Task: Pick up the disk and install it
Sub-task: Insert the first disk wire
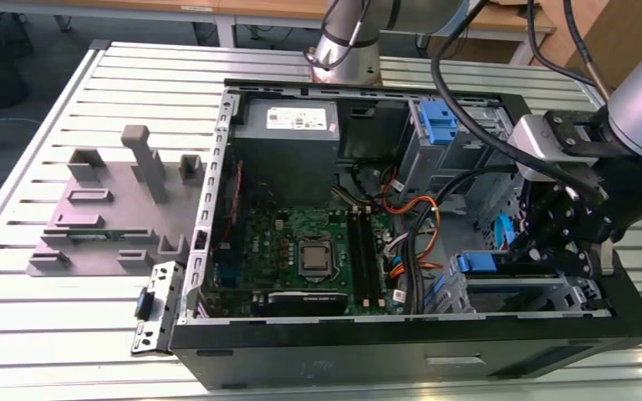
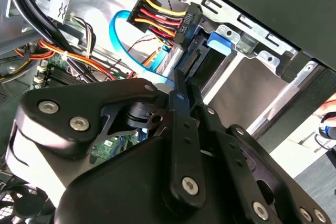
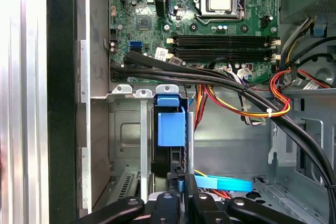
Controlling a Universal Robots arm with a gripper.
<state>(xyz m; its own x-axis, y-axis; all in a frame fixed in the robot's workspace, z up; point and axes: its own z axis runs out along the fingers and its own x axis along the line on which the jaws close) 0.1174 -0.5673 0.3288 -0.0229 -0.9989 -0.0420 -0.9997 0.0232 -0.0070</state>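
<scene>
Sitting edge-on in the drive bay point(image 3: 123, 129), the disk point(image 3: 169, 145) is mostly hidden, blue rail showing. Pincer point(image 3: 180, 184) closed on its end; fingertips point(image 2: 181, 90) together.

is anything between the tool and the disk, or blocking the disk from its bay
Nothing visible does. The tool is right at the disk, which stands on edge inside the metal drive cage. The black cables pass the cage's mouth, clear of it.

Black cable bundle point(image 3: 210, 77) beside the drive bay point(image 3: 126, 129); pincer point(image 3: 181, 195) close against the disk point(image 3: 170, 127).
</scene>
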